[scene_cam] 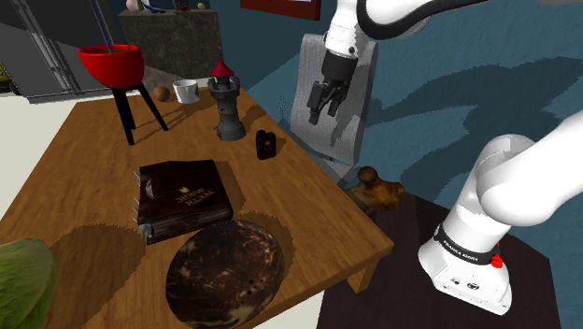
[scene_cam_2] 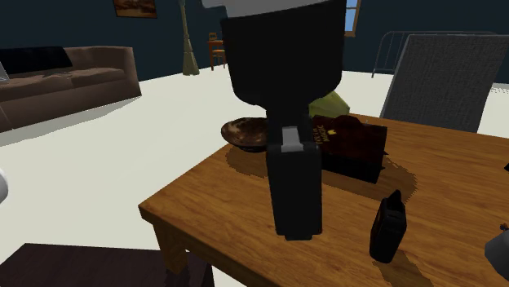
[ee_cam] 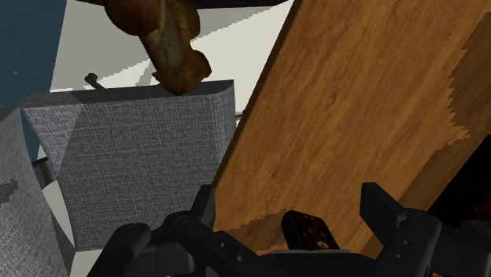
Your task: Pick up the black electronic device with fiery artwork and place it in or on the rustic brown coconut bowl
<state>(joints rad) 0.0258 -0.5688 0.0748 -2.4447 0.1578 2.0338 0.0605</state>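
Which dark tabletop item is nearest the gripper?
The small black device, upright at the table edge below the gripper; castle figure, book, brown bowl lie farther.

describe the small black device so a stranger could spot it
On the wooden table, find the dark tower figure with a red roof. Beside it, toward the shoulder view's right, stands the black device: small, boxy, far shorter than the tower.

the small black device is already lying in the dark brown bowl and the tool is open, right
No: the small black box-shaped device stands upright on the wooden table, apart from the dark brown round bowl, as the shoulder view shows. The black two-finger tool is open, as you said.
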